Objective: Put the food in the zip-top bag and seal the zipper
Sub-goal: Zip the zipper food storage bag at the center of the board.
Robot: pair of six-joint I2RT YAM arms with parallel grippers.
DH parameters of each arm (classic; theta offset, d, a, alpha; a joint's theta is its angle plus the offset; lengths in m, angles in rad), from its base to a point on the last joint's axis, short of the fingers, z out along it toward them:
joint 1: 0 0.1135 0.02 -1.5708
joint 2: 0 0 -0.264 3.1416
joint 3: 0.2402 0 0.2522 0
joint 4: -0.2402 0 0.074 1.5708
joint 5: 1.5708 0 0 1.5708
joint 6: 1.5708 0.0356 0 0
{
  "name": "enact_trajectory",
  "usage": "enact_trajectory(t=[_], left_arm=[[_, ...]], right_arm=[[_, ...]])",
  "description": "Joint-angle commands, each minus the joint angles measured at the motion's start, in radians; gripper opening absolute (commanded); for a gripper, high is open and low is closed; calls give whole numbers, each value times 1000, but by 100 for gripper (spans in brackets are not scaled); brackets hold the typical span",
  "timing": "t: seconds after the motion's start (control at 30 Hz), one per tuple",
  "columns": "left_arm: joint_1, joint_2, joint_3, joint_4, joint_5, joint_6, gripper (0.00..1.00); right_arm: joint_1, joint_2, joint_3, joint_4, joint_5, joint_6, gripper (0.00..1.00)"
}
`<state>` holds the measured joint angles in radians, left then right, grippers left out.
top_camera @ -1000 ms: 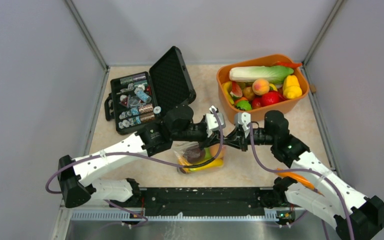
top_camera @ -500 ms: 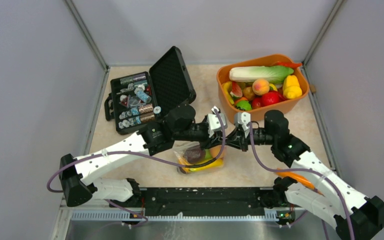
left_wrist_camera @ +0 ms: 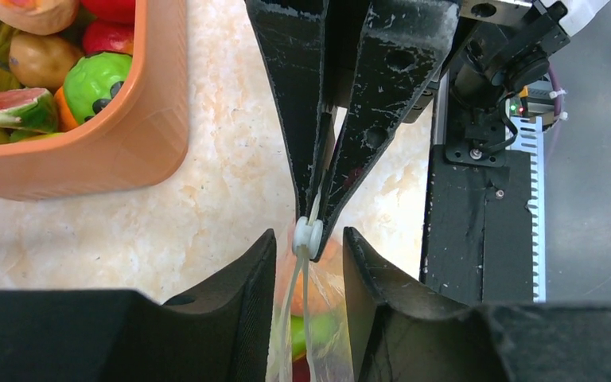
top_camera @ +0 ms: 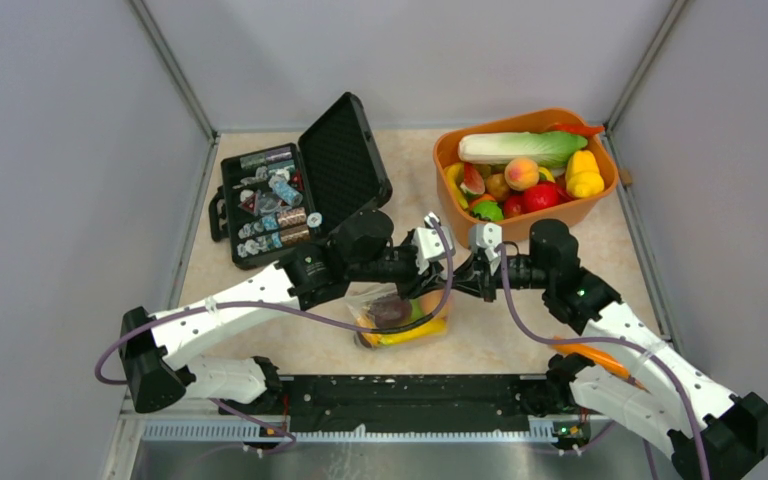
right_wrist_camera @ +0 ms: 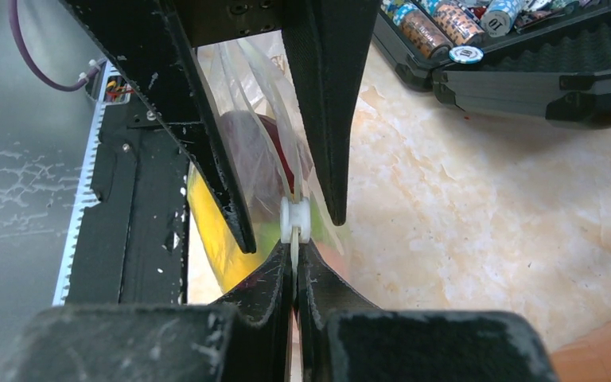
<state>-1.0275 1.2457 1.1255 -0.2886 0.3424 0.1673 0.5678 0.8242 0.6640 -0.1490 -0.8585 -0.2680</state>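
The zip-top bag [top_camera: 400, 318] hangs upright over the table between the two arms, with yellow, purple and green food [top_camera: 392, 312] inside it. Its zipper [left_wrist_camera: 303, 278] runs along the raised top edge and carries a white slider [left_wrist_camera: 308, 236]. My right gripper [right_wrist_camera: 296, 253] is shut on the zipper strip just behind the slider [right_wrist_camera: 295, 221]. My left gripper [left_wrist_camera: 309, 239] is open. Its fingers [left_wrist_camera: 251, 278] stand on either side of the strip and slider with a gap on both sides, touching nothing. More food [top_camera: 520, 172] fills the orange tub [top_camera: 600, 197].
An open black case [top_camera: 290, 195] of small wrapped bits stands at the back left, its lid up. The orange tub [left_wrist_camera: 127, 151] sits close beyond the left gripper. The black base rail [top_camera: 410, 390] runs along the near edge below the bag.
The left gripper's jaws have spread apart and let go of the zipper strip. The right gripper stays shut on it. The bag has barely moved.
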Motion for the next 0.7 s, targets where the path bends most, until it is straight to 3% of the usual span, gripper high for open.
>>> enact_trajectory(t=[0.0, 0.2, 0.43, 0.67], left_arm=[[4, -19, -5, 82, 8, -19, 38], [4, -6, 0, 81, 38, -25, 26], [5, -10, 1, 32, 24, -2, 1], [6, -64, -32, -32, -42, 33, 0]], right_arm=[[7, -15, 45, 39, -19, -6, 0], [7, -15, 47, 31, -13, -11, 0], [7, -24, 44, 35, 10, -5, 0], [7, -16, 53, 21, 27, 0, 0]])
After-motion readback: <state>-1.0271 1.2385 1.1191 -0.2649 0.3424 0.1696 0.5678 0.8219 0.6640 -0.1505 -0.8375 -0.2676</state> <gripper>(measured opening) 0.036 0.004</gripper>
